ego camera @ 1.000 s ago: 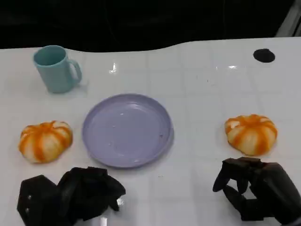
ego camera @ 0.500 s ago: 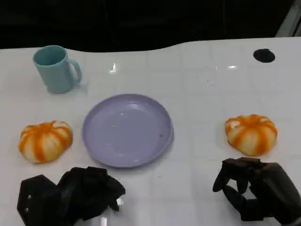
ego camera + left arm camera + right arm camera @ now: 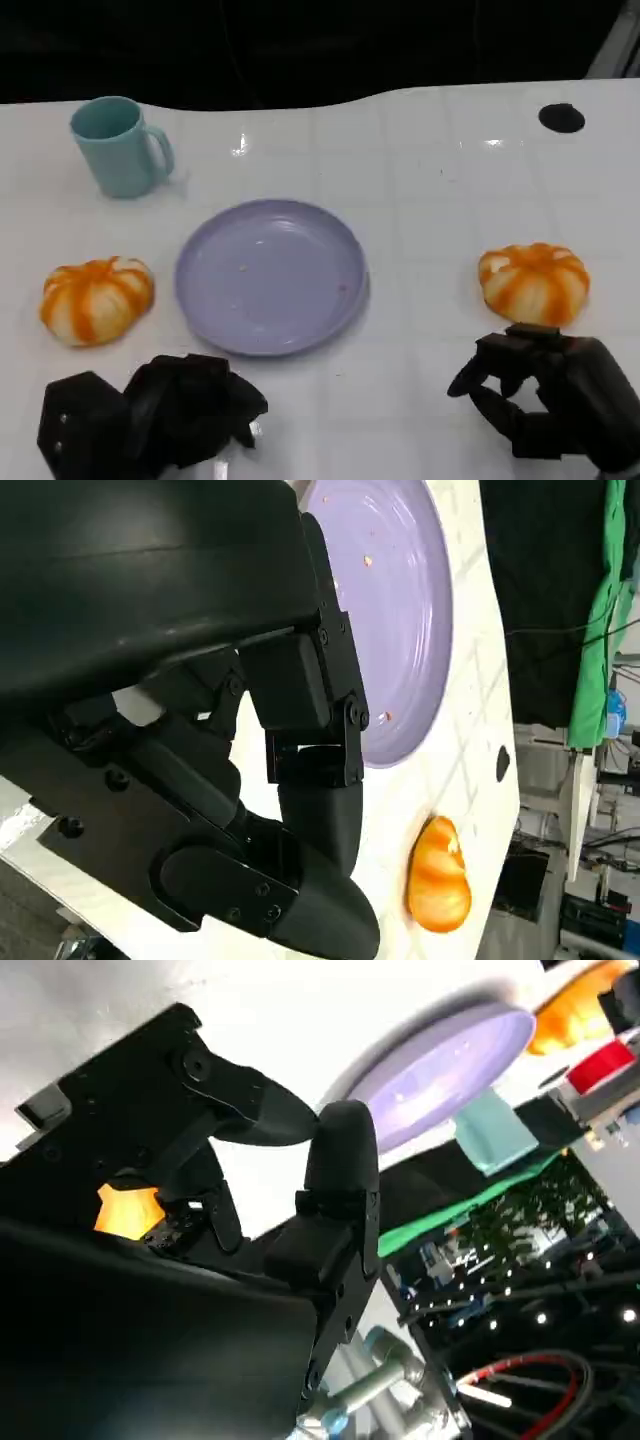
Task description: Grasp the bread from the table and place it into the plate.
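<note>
White tabletop [image 3: 440, 200]: we list a lilac plate [image 3: 272, 274] at centre, bare. Orange-striped bread [image 3: 535, 283] lies toward the right edge, just beyond our right robot hand [image 3: 545, 405], fingers curled, gripping nothing. Second bread [image 3: 96, 298] toward the left edge; left robot hand [image 3: 150, 415] likewise curled at the near edge. Teal mug [image 3: 120, 146] at the far left corner; black dot [image 3: 561, 117] far right.

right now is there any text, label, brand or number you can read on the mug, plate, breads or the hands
No readable text on anything.
Mug: plain teal, no print.
Plate: plain lilac, only crumbs.
Left bread and right bread: orange stripes, no label.
Left hand and right hand: plain black, no markings.
Red thing in the right wrist view's background: too blurred to tell whether it bears writing.
</note>
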Robot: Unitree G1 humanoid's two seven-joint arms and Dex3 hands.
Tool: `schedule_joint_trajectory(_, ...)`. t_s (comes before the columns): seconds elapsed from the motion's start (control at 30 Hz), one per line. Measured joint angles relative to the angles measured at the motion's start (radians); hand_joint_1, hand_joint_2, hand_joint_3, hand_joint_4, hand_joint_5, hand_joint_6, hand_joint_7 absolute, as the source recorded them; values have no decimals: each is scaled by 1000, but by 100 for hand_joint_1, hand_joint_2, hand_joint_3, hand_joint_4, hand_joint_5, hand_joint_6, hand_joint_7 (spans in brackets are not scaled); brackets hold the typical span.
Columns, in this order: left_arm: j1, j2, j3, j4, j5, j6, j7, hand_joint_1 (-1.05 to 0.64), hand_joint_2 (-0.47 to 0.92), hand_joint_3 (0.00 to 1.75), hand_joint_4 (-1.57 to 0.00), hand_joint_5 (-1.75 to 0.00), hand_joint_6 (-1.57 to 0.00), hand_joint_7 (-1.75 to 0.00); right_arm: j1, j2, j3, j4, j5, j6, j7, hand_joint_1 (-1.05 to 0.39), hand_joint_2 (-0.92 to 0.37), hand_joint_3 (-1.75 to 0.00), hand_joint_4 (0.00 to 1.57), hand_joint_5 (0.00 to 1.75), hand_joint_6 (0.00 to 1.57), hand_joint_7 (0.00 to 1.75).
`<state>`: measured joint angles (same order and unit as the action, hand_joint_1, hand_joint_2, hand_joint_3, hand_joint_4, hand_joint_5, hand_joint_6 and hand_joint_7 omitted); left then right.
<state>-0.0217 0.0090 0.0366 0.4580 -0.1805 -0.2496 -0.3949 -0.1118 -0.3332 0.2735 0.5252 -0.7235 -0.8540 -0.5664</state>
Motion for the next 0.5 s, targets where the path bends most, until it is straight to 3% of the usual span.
schedule_joint_trajectory(0.03,0,0,0,0,0,0,0,-105,66,23,-89,-152,-145,-53,0,0,-6,-2,0,0,-4,-28,-64,-66,73,108,84,59)
schedule_joint_trajectory(0.1,0,-1,0,0,0,0,0,-104,66,24,-89,-152,-145,-53,1,1,-16,-15,3,10,-6,-33,-82,-32,66,78,79,30)
schedule_joint_trajectory(0.17,0,-1,0,0,0,0,0,-105,66,24,-88,-153,-145,-53,1,1,-24,-44,6,32,3,-37,-90,-14,59,59,74,14)
schedule_joint_trajectory(0.27,0,-1,0,0,0,0,0,-105,65,24,-88,-153,-145,-54,1,0,-32,-83,7,65,12,-42,-92,-10,49,41,63,3)
schedule_joint_trajectory(0.5,-1,-1,3,2,0,0,0,-105,64,25,-89,-153,-145,-55,-5,-31,-61,-164,-12,181,64,-48,-92,-5,25,21,39,0)
